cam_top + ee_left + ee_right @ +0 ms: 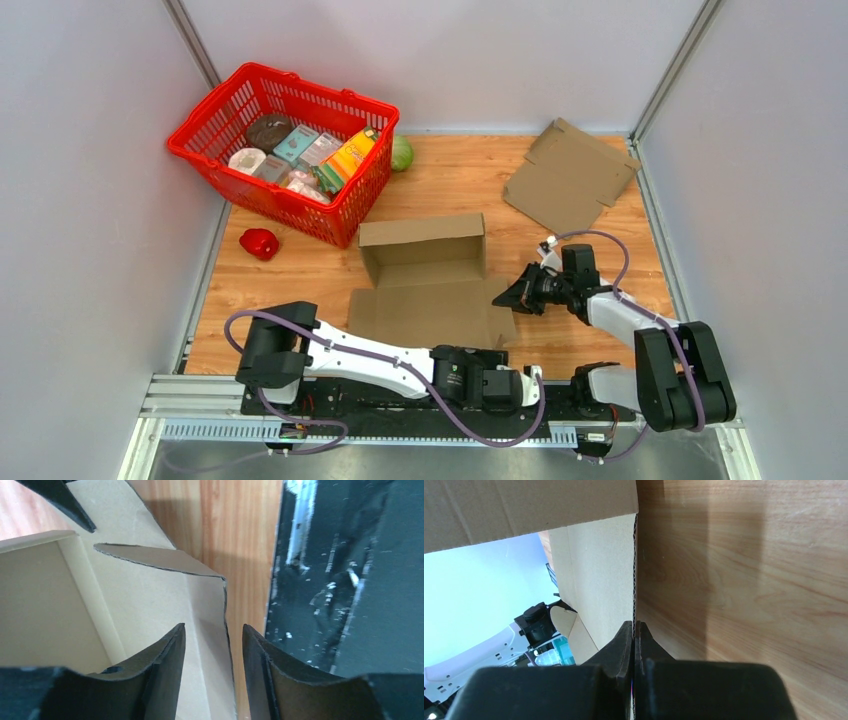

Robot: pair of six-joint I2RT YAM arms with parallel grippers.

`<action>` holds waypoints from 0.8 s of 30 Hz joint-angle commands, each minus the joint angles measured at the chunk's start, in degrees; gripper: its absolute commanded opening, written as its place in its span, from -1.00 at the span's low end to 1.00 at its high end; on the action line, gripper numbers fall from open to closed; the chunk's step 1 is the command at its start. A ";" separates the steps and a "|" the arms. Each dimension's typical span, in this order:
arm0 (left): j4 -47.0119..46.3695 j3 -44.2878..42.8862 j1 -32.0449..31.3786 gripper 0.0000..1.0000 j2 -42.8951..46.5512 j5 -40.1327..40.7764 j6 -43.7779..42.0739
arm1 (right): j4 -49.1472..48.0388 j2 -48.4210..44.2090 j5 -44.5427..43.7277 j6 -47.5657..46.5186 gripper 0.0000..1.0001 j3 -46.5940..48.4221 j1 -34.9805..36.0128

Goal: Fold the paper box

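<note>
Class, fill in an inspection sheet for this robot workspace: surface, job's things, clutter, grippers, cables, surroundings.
Surface: wooden table, no spills seen.
Job's things: paper box, half folded, back wall up, front flaps flat.
Clutter: red basket of groceries; red item and green item beside it; flat cardboard blank far right.
Grippers: right gripper shut on a flap edge; left gripper open, a flap edge between its jaws.
Cables: purple cables looped along both arms.
Surroundings: pale walls on three sides.
</note>
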State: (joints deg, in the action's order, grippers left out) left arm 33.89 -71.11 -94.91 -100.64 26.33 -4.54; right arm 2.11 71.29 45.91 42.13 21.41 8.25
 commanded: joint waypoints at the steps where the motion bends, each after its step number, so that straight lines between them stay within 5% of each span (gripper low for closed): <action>1: 1.35 -2.28 -0.27 -0.02 -0.70 8.91 -1.61 | -0.01 -2.55 1.47 2.26 -1.00 0.21 -0.34; 3: 1.62 -2.63 -0.27 -0.43 -0.52 9.18 -1.53 | 1.05 -3.69 0.85 2.17 -1.00 0.47 -0.34; 4: 1.10 -2.37 -0.27 -0.80 0.09 9.18 -1.70 | 1.49 -3.96 0.67 2.25 -1.00 0.74 -0.34; 5: 0.74 -2.02 -0.27 -0.91 0.44 8.92 -1.79 | 1.93 -4.57 0.50 2.26 -0.99 1.00 -0.25; 7: 0.56 -1.75 -0.27 -0.94 1.32 8.57 -2.23 | 3.51 -5.28 -0.29 1.65 -0.74 1.97 -0.43; 9: 1.35 -2.36 -0.36 -1.00 1.94 8.13 -1.97 | 8.22 -6.94 -1.86 -0.46 -0.22 4.93 -0.60; 12: 3.10 -3.76 -0.36 -1.00 3.69 6.72 -1.18 | 16.40 -13.59 -7.38 -3.54 0.26 8.20 -2.71; 15: 3.11 -3.42 0.69 -1.00 6.59 3.92 1.10 | 23.17 -20.90 -16.59 -3.54 0.57 12.07 -5.78; 24: 6.35 -9.98 11.58 -1.00 18.63 -9.61 19.52 | 45.25 -34.28 -39.22 -10.93 0.82 31.94 -6.32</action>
State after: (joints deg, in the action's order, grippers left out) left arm 38.79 -73.45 -88.01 -87.59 24.49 2.04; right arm 35.20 40.10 17.67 35.00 48.21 2.02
